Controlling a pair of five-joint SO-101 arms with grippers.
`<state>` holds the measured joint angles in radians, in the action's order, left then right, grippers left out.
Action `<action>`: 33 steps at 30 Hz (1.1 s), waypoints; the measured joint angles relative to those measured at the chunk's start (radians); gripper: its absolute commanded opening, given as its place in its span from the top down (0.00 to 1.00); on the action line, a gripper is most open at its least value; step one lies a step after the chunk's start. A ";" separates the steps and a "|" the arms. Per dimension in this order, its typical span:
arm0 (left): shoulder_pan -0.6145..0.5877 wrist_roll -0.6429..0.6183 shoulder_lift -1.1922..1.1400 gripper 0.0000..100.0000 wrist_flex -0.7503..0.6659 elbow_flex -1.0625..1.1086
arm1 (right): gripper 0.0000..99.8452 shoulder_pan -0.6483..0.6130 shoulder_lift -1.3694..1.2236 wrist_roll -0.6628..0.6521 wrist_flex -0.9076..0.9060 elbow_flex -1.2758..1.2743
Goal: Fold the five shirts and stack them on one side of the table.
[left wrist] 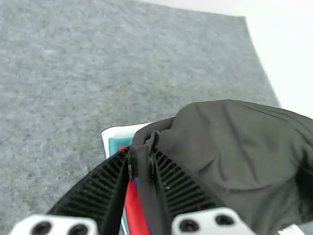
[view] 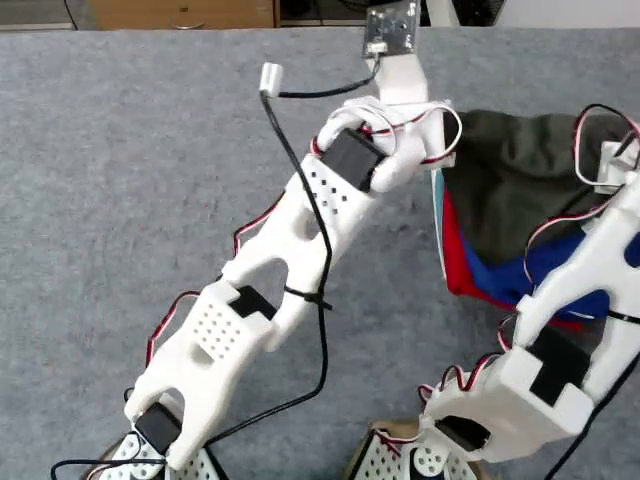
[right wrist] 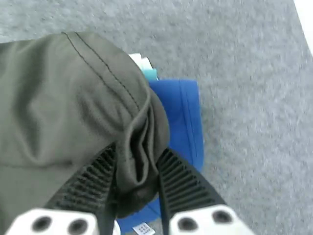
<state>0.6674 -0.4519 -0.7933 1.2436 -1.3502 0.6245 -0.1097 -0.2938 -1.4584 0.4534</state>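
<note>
Counter [view: 120,180] under plain grey felt-like mat [left wrist: 98,73] with short fuzzy nap. High view: past far edge stands light wooden furniture [view: 180,12], dark gap [view: 320,10] just beside it, pale patch [view: 570,10] at far corner. Left wrist view: mat ends in straight edge, white surface [left wrist: 288,49] beyond it. Right wrist view: white strip [right wrist: 307,12] at mat corner. Light even, shadows soft.

A grey, felt-like mat [view: 120,200] covers the table and takes up nearly the whole high view, its nap flat and even. Along the top edge of that frame, left of centre, runs a light brown wooden panel [view: 180,12], with a pale white surface [view: 570,10] in the upper right corner. In the left wrist view, a smooth white floor [left wrist: 288,49] lies beyond the mat's straight edge.
</note>
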 measured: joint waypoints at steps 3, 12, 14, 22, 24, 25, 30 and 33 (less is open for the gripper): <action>0.000 0.000 -0.025 0.98 -0.006 0.000 | 1.00 0.020 -0.018 -0.012 -0.006 0.000; 0.044 0.021 -0.041 0.89 -0.026 0.000 | 0.99 0.038 -0.043 -0.114 -0.103 0.000; 0.054 0.025 -0.041 0.86 -0.012 0.002 | 0.92 0.043 -0.043 -0.120 -0.103 0.000; 0.048 0.026 -0.041 0.84 0.037 0.002 | 0.44 0.084 -0.043 -0.132 -0.103 0.000; 0.026 0.025 -0.041 0.84 0.043 0.002 | 0.37 0.084 -0.043 -0.167 -0.124 0.000; 0.011 0.025 -0.041 0.84 0.043 0.002 | 0.36 0.084 -0.043 -0.193 -0.141 0.003; -0.074 0.025 -0.018 0.85 0.072 0.002 | 0.47 0.084 -0.043 -0.275 -0.198 0.015; -0.137 0.025 0.032 0.85 0.089 0.002 | 0.68 0.084 -0.043 -0.282 -0.224 0.058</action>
<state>0.5309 -0.4273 -0.7610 1.3326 -1.3487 0.7089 -0.1527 -0.5762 -1.6824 0.5117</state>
